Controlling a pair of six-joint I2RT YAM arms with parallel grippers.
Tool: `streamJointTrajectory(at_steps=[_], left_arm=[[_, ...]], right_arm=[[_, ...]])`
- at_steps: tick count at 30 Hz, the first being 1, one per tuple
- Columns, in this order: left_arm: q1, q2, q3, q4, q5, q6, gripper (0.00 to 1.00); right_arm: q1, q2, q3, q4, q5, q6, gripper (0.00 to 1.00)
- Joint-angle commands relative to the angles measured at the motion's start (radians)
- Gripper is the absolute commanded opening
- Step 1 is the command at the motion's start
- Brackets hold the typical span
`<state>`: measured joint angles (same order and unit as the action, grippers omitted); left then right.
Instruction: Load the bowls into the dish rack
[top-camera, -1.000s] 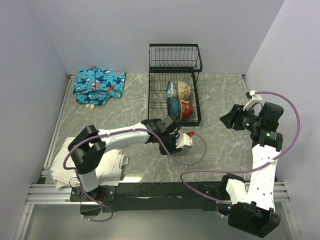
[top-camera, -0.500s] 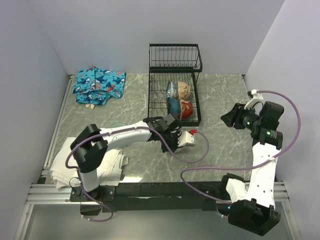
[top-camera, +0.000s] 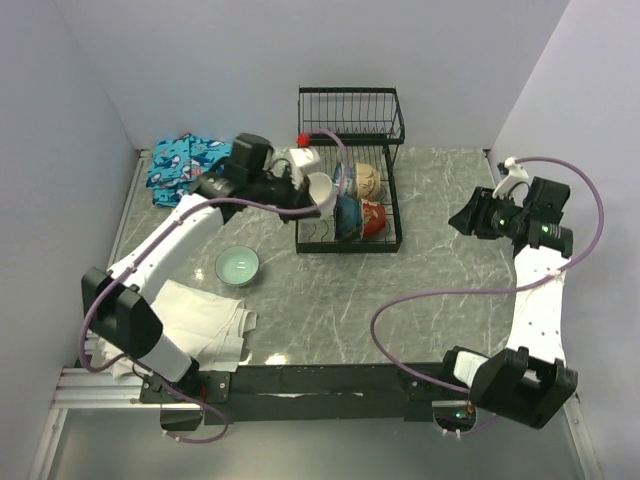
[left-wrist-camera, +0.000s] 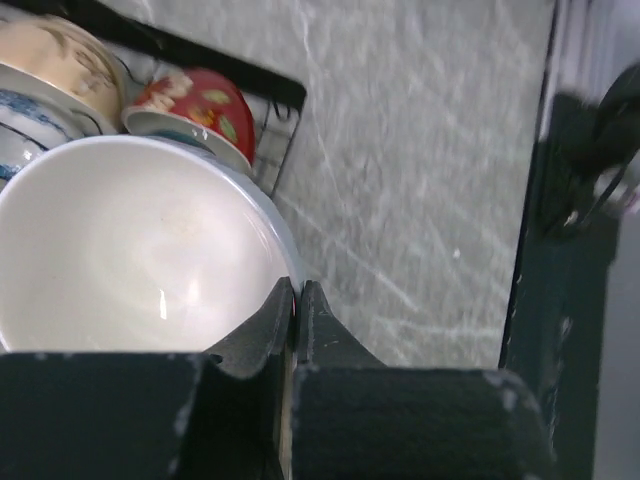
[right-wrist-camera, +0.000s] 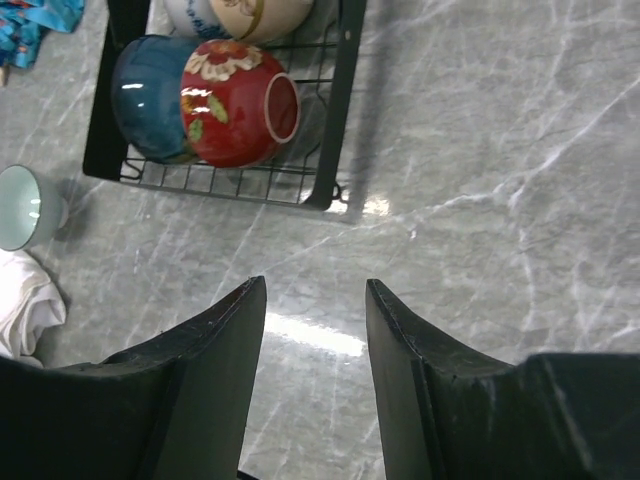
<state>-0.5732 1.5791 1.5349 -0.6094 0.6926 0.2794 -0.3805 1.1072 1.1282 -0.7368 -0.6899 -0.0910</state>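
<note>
My left gripper is clenched on the rim of a white bowl, one finger inside the lip and one outside. The bowl hangs above the left side of the dish rack, which stands midway along the table's far edge. Gripping it by the rim lets the bowl tip onto its edge, which I judge suits the slotted bars.

A red bowl and a blue bowl already stand on edge at the rack's near end. A cream bowl and a patterned bowl stand behind them.

My right gripper hovers spread and empty toward the right edge, probably to stay clear. A pale green bowl waits upright on the marble toward the left edge, beside a white cloth at the near-left corner.
</note>
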Motion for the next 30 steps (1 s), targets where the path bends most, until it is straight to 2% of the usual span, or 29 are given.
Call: streamJointTrajectory(at_steps=[1, 2, 3, 4, 5, 6, 8, 9, 14, 16, 21, 30], left_arm=[[0.077, -0.054, -0.121, 0.294, 0.264, -0.271, 0.01], [0.093, -0.066, -0.160, 0.441, 0.281, -0.339, 0.01], [0.111, -0.074, -0.206, 0.530, 0.313, -0.468, 0.01], [0.152, -0.082, -0.299, 0.630, 0.320, -0.558, 0.01], [0.173, -0.083, -0.341, 0.860, 0.332, -0.653, 0.01], [0.193, -0.074, -0.372, 0.943, 0.361, -0.841, 0.01], [0.234, -0.036, -0.418, 1.090, 0.377, -0.997, 0.01], [0.243, -0.024, -0.433, 1.235, 0.377, -1.117, 0.01], [0.291, 0.082, -0.461, 1.437, 0.347, -1.293, 0.01], [0.306, 0.148, -0.467, 1.589, 0.347, -1.428, 0.01], [0.319, 0.272, -0.466, 1.802, 0.331, -1.664, 0.01], [0.320, 0.394, -0.447, 1.912, 0.257, -1.769, 0.01]], right_arm=[[-0.008, 0.060, 0.100, -0.036, 0.033, -0.030, 0.52], [-0.008, 0.069, 0.107, -0.042, 0.053, -0.035, 0.52], [-0.008, 0.080, 0.113, -0.045, 0.067, -0.035, 0.52], [-0.009, 0.097, 0.131, -0.056, 0.078, -0.036, 0.52], [-0.008, 0.106, 0.143, -0.067, 0.098, -0.036, 0.52], [-0.008, 0.112, 0.156, -0.073, 0.107, -0.042, 0.52], [-0.008, 0.132, 0.191, -0.099, 0.113, -0.046, 0.52], [-0.008, 0.137, 0.199, -0.104, 0.112, -0.050, 0.52], [-0.008, 0.149, 0.190, -0.084, 0.122, -0.012, 0.52], [-0.008, 0.141, 0.171, -0.082, 0.118, -0.013, 0.52], [-0.008, 0.137, 0.153, -0.107, 0.139, -0.049, 0.52], [-0.008, 0.126, 0.151, -0.119, 0.144, -0.047, 0.52]])
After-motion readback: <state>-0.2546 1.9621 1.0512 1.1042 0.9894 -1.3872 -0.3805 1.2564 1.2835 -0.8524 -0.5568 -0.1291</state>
